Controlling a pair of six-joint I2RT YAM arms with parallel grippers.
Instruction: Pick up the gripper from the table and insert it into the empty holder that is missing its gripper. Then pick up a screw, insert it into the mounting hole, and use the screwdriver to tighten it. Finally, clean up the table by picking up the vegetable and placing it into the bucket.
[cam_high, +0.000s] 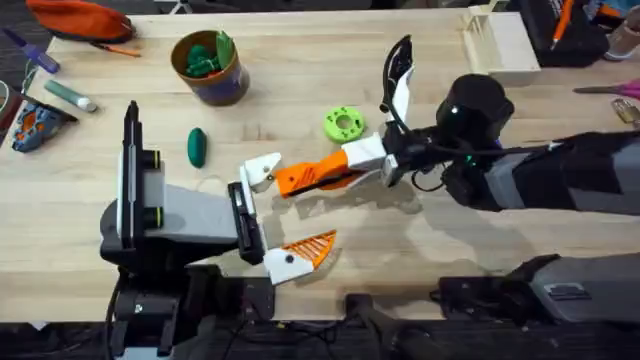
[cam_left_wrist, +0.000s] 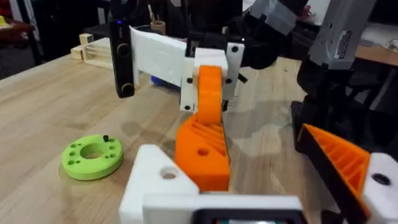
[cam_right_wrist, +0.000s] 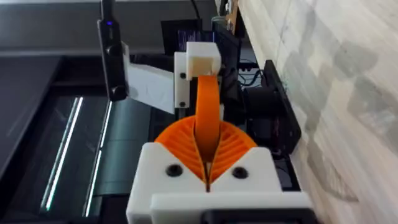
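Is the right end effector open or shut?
Shut on the gripper: the right end effector has both orange pads pressed against its sides.

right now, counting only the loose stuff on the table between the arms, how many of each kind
vegetable lying outside the bucket: 1
lime-green disc: 1
bucket: 1
gripper, gripped by the right hand: 1
total: 4
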